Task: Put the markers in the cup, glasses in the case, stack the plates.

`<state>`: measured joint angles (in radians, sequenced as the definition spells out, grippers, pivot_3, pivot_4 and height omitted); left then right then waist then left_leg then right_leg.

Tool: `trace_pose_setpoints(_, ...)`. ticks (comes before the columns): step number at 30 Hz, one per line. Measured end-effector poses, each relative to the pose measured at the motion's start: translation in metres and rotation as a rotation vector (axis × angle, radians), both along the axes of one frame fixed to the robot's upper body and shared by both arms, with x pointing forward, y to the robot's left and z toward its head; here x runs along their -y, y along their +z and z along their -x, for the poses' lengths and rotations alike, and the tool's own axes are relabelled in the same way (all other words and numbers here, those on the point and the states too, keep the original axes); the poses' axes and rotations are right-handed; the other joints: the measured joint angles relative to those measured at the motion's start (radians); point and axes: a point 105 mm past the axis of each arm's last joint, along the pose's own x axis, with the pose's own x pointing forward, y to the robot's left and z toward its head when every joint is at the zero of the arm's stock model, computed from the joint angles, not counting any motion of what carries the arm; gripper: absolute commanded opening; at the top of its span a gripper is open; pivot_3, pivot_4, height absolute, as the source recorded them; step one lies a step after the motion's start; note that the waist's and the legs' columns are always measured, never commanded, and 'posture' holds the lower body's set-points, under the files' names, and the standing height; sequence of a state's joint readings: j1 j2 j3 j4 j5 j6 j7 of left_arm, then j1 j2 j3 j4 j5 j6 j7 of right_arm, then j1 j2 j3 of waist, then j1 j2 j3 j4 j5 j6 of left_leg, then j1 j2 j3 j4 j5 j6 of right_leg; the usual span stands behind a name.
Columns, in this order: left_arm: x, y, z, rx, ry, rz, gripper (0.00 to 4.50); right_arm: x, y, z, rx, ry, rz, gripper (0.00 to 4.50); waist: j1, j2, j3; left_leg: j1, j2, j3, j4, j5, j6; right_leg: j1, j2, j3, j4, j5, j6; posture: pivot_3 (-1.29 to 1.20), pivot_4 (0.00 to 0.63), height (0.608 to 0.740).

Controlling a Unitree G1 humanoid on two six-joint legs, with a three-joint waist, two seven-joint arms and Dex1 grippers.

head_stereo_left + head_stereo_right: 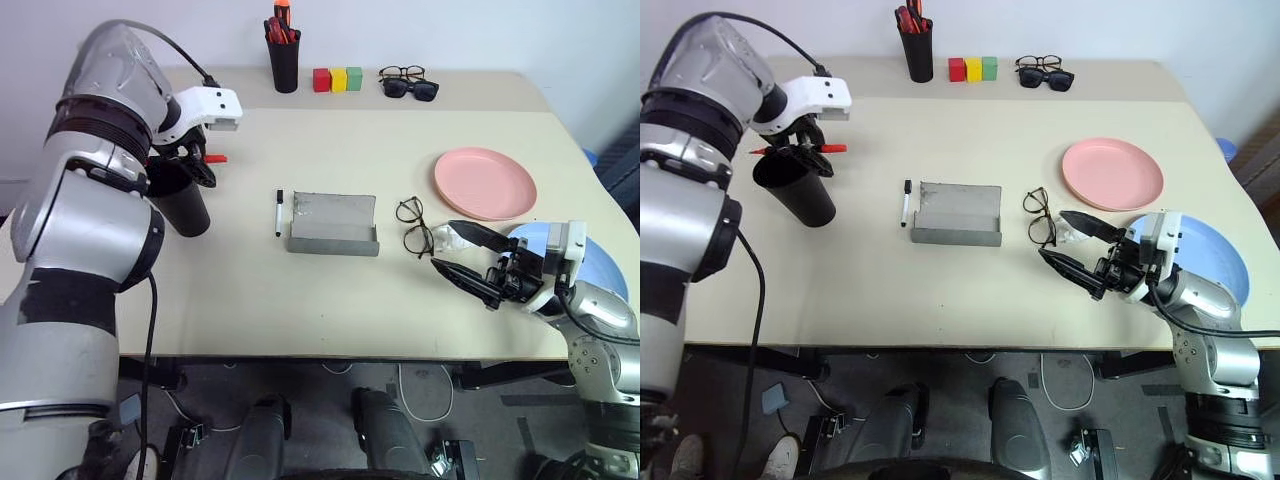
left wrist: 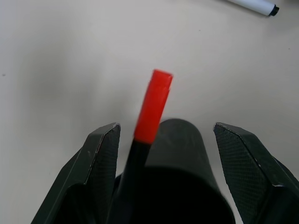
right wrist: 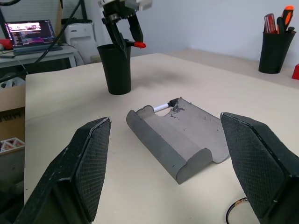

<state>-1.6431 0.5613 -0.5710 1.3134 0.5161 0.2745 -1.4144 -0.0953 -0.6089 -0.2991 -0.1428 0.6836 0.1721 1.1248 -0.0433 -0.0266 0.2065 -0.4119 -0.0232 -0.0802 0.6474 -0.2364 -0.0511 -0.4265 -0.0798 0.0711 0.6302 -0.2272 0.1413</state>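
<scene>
Nearest, the right gripper (image 1: 1072, 245) hovers with jaws spread and empty, just right of the glasses (image 1: 1040, 216) and the open case (image 1: 958, 214). Far left, the left gripper (image 1: 800, 150) has its jaws open around the red marker (image 1: 798, 150) across the cup (image 1: 795, 188) rim.

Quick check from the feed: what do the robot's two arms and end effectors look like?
Both arms are silver-grey metal with black bands at the joints. A black cable loops over the left arm to a white wrist housing; another runs down beside it. The right arm also has a white wrist block. Each end effector, left and right, has two black fingers with textured pads.
</scene>
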Motion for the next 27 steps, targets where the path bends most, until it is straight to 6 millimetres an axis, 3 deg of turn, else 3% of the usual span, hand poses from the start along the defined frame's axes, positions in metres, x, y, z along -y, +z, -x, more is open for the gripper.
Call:
trace_pose_setpoints(2,0.003,-0.005,-0.003,0.009,-0.001,-0.002,3.24,0.0,0.001,0.002,0.0,0.0,-0.003,3.81,0.0,0.0,0.0,0.0,0.0,0.0,0.0,0.0,0.0,0.0,0.0,0.0,0.0,0.0,0.0,0.0,0.15,0.74)
trace_pose_setpoints(5,0.006,-0.013,-0.006,0.013,-0.002,-0.005,2.41,0.001,-0.001,0.003,-0.011,-0.009,-0.004,3.81,-0.002,0.0,0.0,0.0,0.0,0.0,0.0,0.0,0.0,0.0,0.0,0.0,0.0,0.0,0.0,0.0,0.15,0.74)
trace_pose_setpoints(9,0.008,-0.012,-0.007,0.028,0.009,0.017,0.44,0.005,0.002,0.003,-0.006,-0.028,0.004,3.81,-0.001,0.0,0.0,0.0,0.0,0.0,0.0,0.0,0.0,0.0,0.0,0.0,0.0,0.0,0.0,0.0,0.15,0.74)
trace_pose_setpoints(14,0.011,-0.009,-0.007,0.039,0.01,0.057,0.44,0.006,0.002,0.004,-0.007,-0.031,0.012,3.81,-0.001,0.0,0.0,0.0,0.0,0.0,0.0,0.0,0.0,0.0,0.0,0.0,0.0,0.0,0.0,0.0,0.15,0.74)
trace_pose_setpoints(18,0.016,0.006,-0.006,0.062,0.005,0.108,0.44,0.006,0.005,0.002,0.004,-0.029,0.011,3.81,-0.001,0.0,0.0,0.0,0.0,0.0,0.0,0.0,0.0,0.0,0.0,0.0,0.0,0.0,0.0,0.0,0.15,0.74)
trace_pose_setpoints(27,0.029,0.09,0.006,0.248,0.005,0.331,0.44,0.006,0.01,-0.009,0.014,-0.01,0.004,3.81,-0.004,0.0,0.0,0.0,0.0,0.0,0.0,0.0,0.0,0.0,0.0,0.0,0.001,0.0,0.0,0.0,0.15,0.74)
